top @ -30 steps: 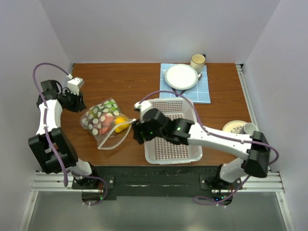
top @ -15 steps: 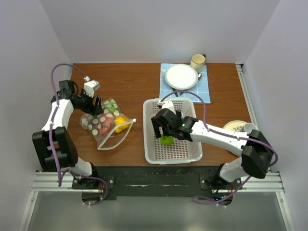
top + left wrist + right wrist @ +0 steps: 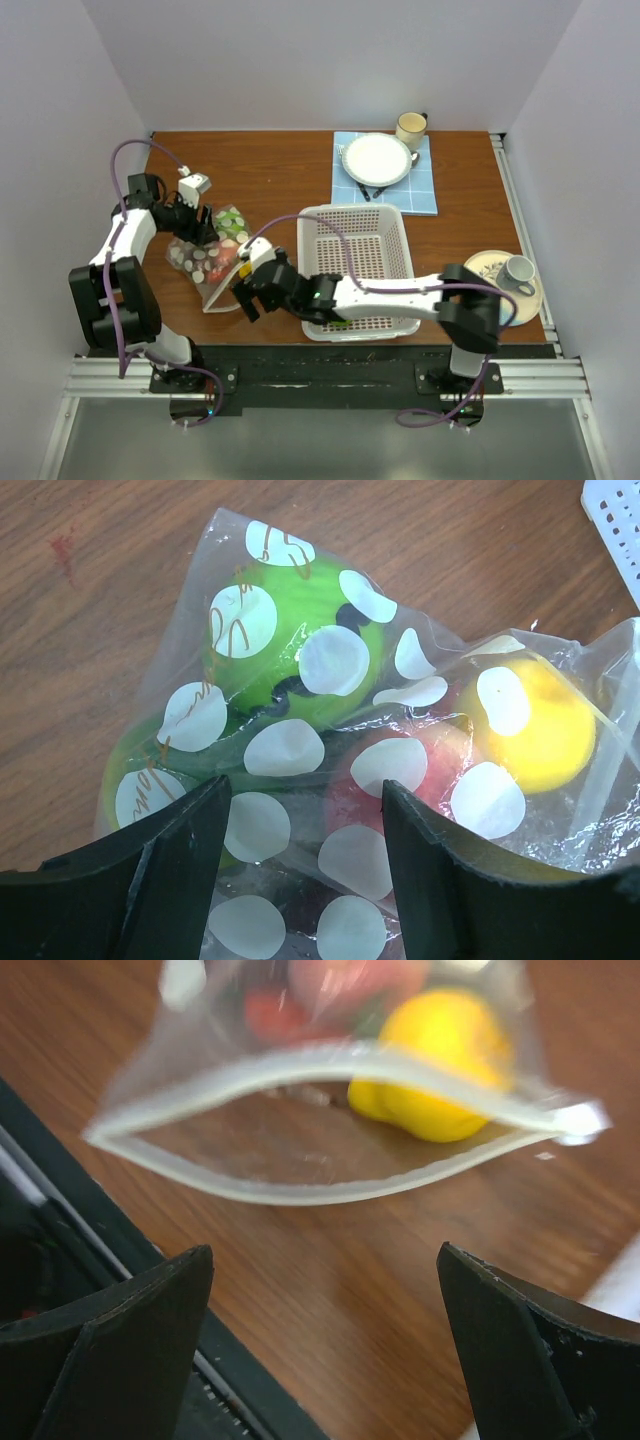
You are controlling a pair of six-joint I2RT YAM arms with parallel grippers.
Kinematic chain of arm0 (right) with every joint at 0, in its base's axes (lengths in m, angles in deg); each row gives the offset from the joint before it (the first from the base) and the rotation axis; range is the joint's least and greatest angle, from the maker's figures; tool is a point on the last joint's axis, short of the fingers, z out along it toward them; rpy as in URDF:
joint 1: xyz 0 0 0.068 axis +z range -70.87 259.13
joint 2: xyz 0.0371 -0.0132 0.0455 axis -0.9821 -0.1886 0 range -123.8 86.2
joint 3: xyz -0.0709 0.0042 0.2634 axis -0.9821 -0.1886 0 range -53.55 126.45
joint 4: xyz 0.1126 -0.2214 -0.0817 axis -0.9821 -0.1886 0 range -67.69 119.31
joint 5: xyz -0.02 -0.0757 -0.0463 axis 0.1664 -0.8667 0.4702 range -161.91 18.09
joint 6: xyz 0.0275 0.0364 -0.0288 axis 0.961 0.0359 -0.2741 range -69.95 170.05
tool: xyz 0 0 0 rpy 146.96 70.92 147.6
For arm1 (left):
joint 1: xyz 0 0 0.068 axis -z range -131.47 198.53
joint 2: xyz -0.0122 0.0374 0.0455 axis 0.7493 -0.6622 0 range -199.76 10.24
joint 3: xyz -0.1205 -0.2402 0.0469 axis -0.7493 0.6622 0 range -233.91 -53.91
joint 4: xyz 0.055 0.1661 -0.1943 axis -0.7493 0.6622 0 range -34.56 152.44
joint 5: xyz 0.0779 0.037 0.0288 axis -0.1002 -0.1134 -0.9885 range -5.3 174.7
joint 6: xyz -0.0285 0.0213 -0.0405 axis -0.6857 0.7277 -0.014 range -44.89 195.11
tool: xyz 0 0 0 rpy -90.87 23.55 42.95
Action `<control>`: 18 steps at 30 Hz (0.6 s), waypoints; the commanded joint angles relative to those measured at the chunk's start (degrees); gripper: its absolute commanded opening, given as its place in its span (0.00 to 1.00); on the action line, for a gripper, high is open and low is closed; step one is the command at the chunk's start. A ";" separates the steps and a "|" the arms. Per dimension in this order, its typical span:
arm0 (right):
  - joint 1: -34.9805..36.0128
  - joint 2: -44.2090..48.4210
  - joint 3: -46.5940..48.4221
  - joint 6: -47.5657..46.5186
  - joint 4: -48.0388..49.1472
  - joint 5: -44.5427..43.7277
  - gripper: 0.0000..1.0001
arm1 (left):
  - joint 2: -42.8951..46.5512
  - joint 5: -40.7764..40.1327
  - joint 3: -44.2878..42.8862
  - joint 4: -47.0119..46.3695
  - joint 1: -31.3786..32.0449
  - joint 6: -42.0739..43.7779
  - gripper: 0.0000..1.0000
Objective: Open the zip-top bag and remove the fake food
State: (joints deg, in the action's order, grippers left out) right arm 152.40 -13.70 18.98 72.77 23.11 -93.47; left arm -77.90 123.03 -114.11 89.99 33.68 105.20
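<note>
The zip-top bag (image 3: 205,258), clear with white dots, lies on the wooden table left of the basket. Its mouth (image 3: 330,1175) gapes toward the front edge. Through the plastic I see fake food: a green apple (image 3: 290,640), a yellow pear (image 3: 440,1060) and a pink piece (image 3: 400,770). My left gripper (image 3: 197,215) hangs over the bag's closed far end. In the left wrist view it (image 3: 305,820) is open, its fingers straddling the dotted plastic. My right gripper (image 3: 246,291) (image 3: 325,1300) stands wide open just before the bag's mouth, holding nothing.
The white perforated basket (image 3: 355,210) stands right of the bag, with my right arm lying across its front left corner and a bit of green (image 3: 341,322) showing under it. A plate (image 3: 378,158) on a blue mat, a mug (image 3: 411,126) and a cup on a saucer (image 3: 512,270) are farther off.
My right gripper left a green piece in the basket and swung left to the bag's mouth. My left gripper moved right onto the bag's far end and opened.
</note>
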 commanded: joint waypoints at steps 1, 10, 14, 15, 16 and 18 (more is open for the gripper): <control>0.82 -6.70 0.94 -4.35 9.70 -0.76 0.99 | 0.34 0.88 -1.05 1.48 -0.18 1.46 0.67; 0.82 -15.49 9.10 -7.69 14.37 -7.25 0.99 | 0.69 -1.67 -0.27 1.58 -0.18 4.71 0.65; 0.82 -15.68 12.45 -7.78 13.49 -5.87 0.99 | 0.77 -3.52 1.84 0.79 -0.18 6.30 0.64; 0.99 -15.16 12.46 -7.52 13.58 -5.43 0.99 | 0.77 -3.96 2.28 0.18 -0.18 6.47 0.64; 0.99 -14.72 11.85 -7.43 13.75 -5.42 0.99 | 0.60 -4.05 3.24 -0.18 -0.18 6.74 0.64; 0.99 -13.75 11.75 -7.25 12.71 -5.25 0.99 | 0.25 -4.14 3.87 -0.79 0.00 6.83 0.64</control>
State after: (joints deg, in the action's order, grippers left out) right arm 153.32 -30.48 29.12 66.02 34.19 -97.88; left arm -77.85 120.52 -112.62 89.57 33.66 109.59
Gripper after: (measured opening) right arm 0.986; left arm 0.645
